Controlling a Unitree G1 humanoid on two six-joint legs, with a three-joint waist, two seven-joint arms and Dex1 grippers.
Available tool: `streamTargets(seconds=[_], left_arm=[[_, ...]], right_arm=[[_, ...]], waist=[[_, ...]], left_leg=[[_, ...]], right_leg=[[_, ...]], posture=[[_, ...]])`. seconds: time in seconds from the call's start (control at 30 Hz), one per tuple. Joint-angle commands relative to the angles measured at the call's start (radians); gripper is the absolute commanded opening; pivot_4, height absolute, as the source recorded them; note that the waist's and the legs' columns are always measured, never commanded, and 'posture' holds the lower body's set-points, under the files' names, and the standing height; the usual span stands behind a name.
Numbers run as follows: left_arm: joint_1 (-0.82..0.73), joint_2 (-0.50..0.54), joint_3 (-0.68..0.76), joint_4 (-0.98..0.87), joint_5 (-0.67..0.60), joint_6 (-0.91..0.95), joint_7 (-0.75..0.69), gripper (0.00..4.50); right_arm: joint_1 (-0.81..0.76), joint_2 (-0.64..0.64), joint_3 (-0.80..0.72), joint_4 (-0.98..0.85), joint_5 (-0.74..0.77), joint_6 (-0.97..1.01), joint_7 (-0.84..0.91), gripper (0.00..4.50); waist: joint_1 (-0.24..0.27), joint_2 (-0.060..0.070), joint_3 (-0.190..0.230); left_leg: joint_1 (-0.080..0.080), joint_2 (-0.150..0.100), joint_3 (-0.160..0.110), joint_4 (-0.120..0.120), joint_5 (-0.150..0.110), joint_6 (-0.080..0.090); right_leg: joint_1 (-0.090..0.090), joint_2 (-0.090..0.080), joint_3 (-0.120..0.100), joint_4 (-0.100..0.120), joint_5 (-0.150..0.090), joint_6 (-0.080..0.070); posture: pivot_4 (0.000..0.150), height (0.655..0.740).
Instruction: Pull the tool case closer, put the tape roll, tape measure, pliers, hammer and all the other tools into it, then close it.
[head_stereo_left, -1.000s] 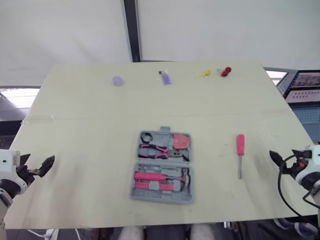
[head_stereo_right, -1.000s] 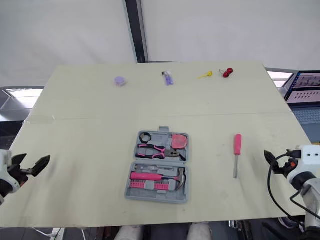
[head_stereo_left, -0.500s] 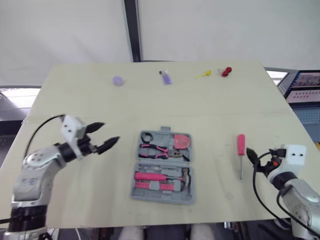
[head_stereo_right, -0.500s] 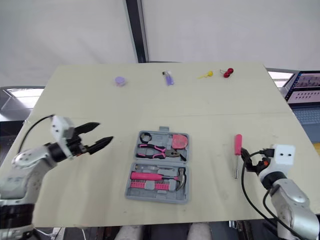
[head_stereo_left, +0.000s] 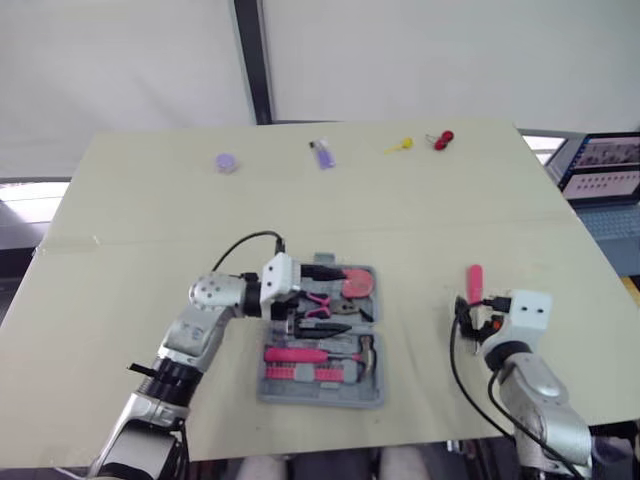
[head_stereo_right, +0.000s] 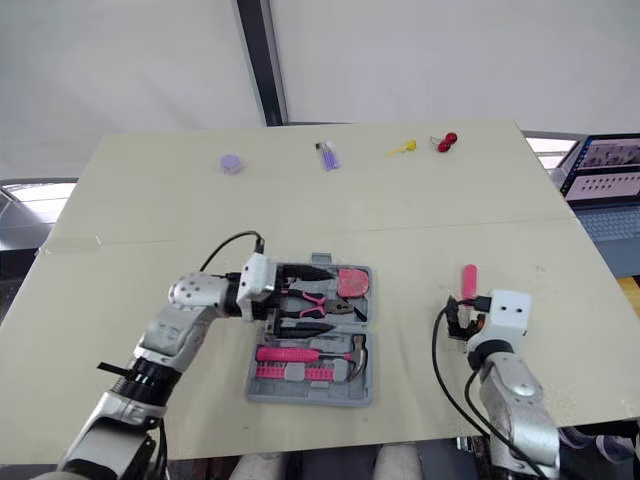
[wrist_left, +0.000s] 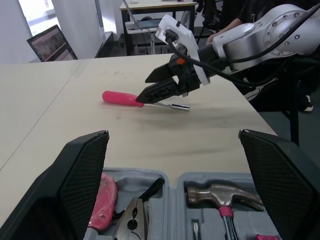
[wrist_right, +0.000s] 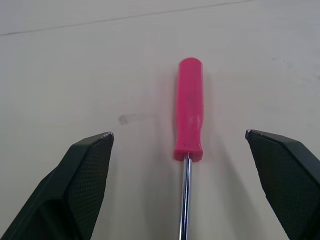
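The left gripper (head_stereo_left: 325, 298) hung with its fingers spread wide over the far half of the open grey plastic tool case (head_stereo_left: 318, 396). The case lay mid-table and held a pink-handled hammer (head_stereo_left: 315, 354) and a pink tape measure (head_stereo_left: 358, 283). Further right, the right gripper (wrist_right: 179, 134), equally wide, straddled the pink-handled screwdriver (wrist_right: 189, 115) on the beige table (head_stereo_left: 150, 220) without touching it.

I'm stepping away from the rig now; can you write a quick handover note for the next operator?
Left gripper: open, over the open case.
Right gripper: open, straddling the screwdriver on the table, right of the case.
Done: hammer, pliers and tape measure lie in the case.
To do: grasp the screwdriver, put it in, close the case.
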Motion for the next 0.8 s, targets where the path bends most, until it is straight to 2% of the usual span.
streamTargets(seconds=[0.03, 0.2, 0.53, 0.6, 0.8], left_arm=[[-0.009, -0.025, -0.008, 0.0, 0.026, -0.062, 0.016, 4.47], [-0.002, -0.069, -0.018, -0.014, 0.066, -0.075, 0.082, 4.47], [-0.007, -0.083, -0.015, -0.022, 0.071, -0.056, 0.123, 4.47], [-0.01, -0.082, -0.015, -0.021, 0.069, -0.054, 0.124, 4.5], [-0.022, -0.085, -0.02, -0.018, 0.074, -0.056, 0.122, 4.5]], right_arm=[[-0.024, 0.008, -0.01, 0.033, -0.032, -0.055, -0.033, 4.5], [-0.053, 0.024, 0.002, 0.098, -0.048, -0.09, -0.033, 4.5], [-0.079, 0.051, -0.026, 0.209, -0.046, -0.148, -0.04, 4.5], [-0.085, 0.053, -0.027, 0.222, -0.041, -0.158, -0.036, 3.95], [-0.115, 0.051, -0.03, 0.265, -0.044, -0.174, -0.039, 3.95]], waist=[[0.0, 0.0, 0.0], [0.001, 0.0, 0.0], [0.0, 0.0, 0.0], [0.0, 0.0, 0.0], [-0.001, 0.0, 0.0]], left_leg=[[0.0, 0.0, 0.0, 0.0, 0.0, 0.0], [0.0, 0.0, 0.0, 0.0, 0.0, 0.0], [0.0, 0.0, 0.0, 0.0, 0.0, 0.0], [0.0, 0.0, 0.0, 0.0, 0.0, 0.0], [0.0, 0.0, 0.0, 0.001, 0.0, 0.0]], right_leg=[[0.0, 0.0, 0.0, 0.0, 0.0, 0.0], [0.0, 0.0, 0.0, 0.0, 0.0, 0.0], [0.0, 0.0, 0.0, 0.0, 0.0, 0.0], [0.0, 0.0, 0.0, 0.0, 0.0, 0.0], [0.001, 0.0, 0.0, 0.0, 0.0, 0.0]], posture=[[0.15, 0.74], [0.15, 0.74], [0.15, 0.74], [0.15, 0.74], [0.15, 0.74]])
